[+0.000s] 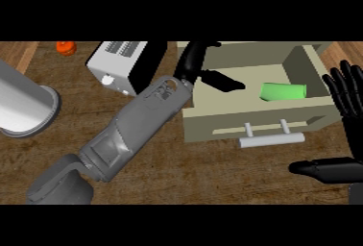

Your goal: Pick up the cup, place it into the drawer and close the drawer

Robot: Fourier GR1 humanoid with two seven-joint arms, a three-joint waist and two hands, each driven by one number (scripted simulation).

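Green cup [283, 91] lying inside the open drawer [234, 126], toward its right side, held by nothing. Drawer pulled out toward the viewer, its pale front panel and silver handle [271, 139] facing the lower edge of the head view. Left robot hand [200, 65] reached across over the drawer's left rim, fingers relaxed and released, thumb pointing toward the cup but apart from it. Right robot hand [349, 91] at the right edge, released, fingers straight and up, resting just beside the drawer's right end. White toaster [117, 65] on the bench [177, 178] left of the drawer, a grey cylindrical pot [25, 103] farther left, a small orange item [66, 47] near the top edge.

Judged from this: picking and placing apparently done, cup already in the drawer. Left to do: withdrawing the left robot hand from above the compartment, then pushing the front panel or handle inward to close the drawer. Closing not yet begun, as far as can be told.
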